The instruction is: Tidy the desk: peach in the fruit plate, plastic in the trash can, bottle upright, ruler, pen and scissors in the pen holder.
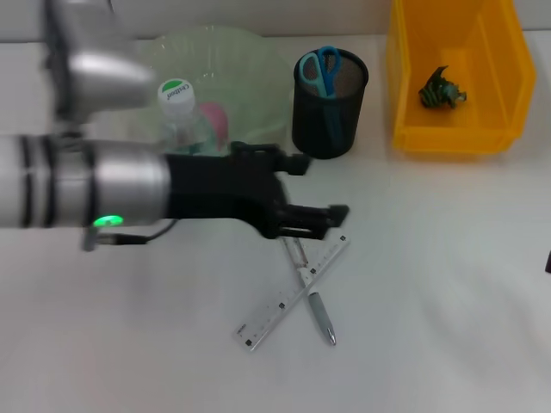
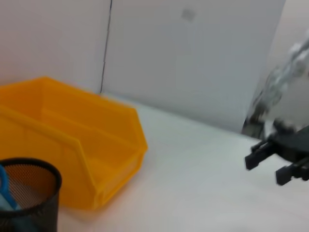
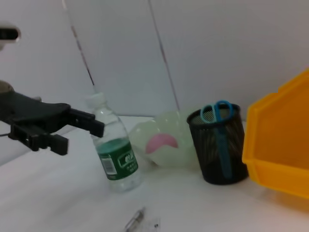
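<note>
Now my left gripper (image 1: 317, 191), jaws parted and empty, hovers over the ruler (image 1: 294, 292) (thin, stiff, slippery): pinch its edges mid-length.

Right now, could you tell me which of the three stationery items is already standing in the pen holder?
The blue-handled scissors: they stand inside the black mesh pen holder, while the ruler and pen lie crossed on the desk.

This looks like a robot test room set up as a desk. A plain white table (image 1: 448, 284) stands against bare white wall panels (image 3: 217, 43). On it are office things: a black mesh pen holder (image 1: 330, 107) and a ruler (image 1: 294, 295), with a yellow plastic bin (image 1: 456, 77) far right.
</note>
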Robot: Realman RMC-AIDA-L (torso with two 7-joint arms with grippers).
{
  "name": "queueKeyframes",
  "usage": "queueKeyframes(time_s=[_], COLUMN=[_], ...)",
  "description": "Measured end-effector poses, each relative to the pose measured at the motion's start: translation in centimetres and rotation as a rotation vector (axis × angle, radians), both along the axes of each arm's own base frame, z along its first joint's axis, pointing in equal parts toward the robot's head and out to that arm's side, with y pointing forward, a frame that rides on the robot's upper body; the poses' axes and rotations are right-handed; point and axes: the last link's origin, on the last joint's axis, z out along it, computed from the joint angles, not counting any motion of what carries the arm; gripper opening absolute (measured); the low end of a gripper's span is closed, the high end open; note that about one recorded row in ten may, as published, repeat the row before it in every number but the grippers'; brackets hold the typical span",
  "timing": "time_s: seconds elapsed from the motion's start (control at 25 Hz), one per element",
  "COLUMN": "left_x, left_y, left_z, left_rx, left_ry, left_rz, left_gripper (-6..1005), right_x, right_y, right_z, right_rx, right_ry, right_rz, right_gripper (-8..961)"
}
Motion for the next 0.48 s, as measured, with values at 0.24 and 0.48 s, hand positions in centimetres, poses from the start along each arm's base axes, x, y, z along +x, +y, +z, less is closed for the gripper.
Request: queueKeyframes(time_s=[0.24,0.48], left_x=[2.7,3.4], left_y=[0.4,1.3], left_z=[-3.6,-7.1], left_rx=[-0.014,0.022], left_ry=[0.210,0.409], left_rz=[0.018,0.018], left_gripper=[831,826], right_x=[0.5,0.3], right_y=[-0.2,0.0], right_z=[-0.9,-1.2], right_rx=[-0.004,-0.009], right_ry=[-0.003,0.002], right_rz=[-0.035,-0.032], right_gripper=[606,606])
